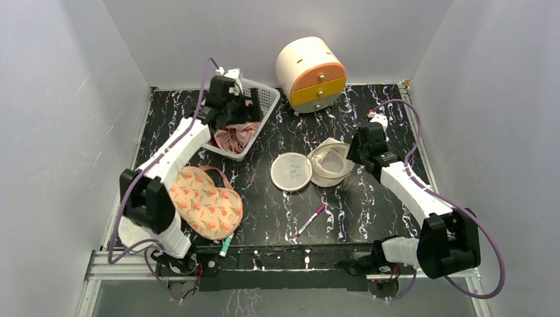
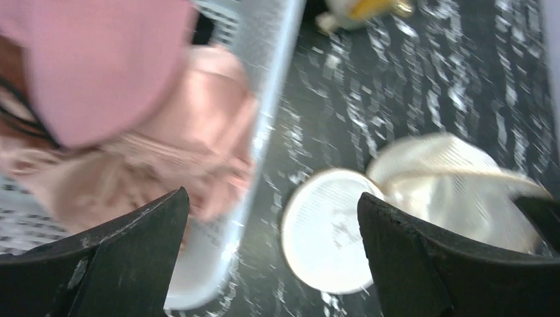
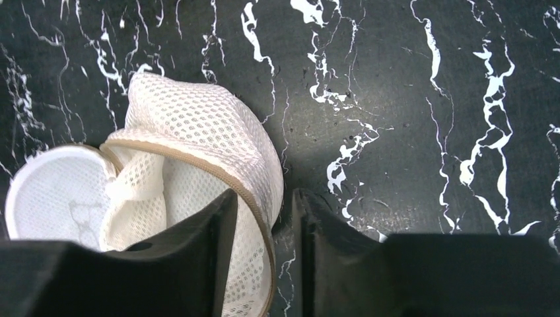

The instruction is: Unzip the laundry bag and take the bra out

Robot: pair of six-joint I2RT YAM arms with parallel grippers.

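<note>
The laundry bag (image 1: 330, 162) lies unzipped mid-table, its mesh body slumped open and its round flat face (image 1: 291, 172) flipped out to the left. My right gripper (image 1: 357, 150) is at the bag's right side. In the right wrist view its jaws (image 3: 264, 195) stand narrowly apart, one finger inside the bag (image 3: 198, 125) and one outside, with the zip rim between them. My left gripper (image 1: 230, 109) hangs wide open and empty (image 2: 272, 198) over the white basket (image 1: 267, 105). A pink padded garment (image 2: 99, 66) that looks like the bra lies in the basket on pink cloth (image 1: 234, 135).
A cream and orange drawer cabinet (image 1: 312, 74) stands at the back. A peach floral heart-shaped piece (image 1: 205, 201) lies front left. A pink pen (image 1: 310, 220) and a green marker (image 1: 225, 246) lie near the front edge. Grey walls enclose three sides.
</note>
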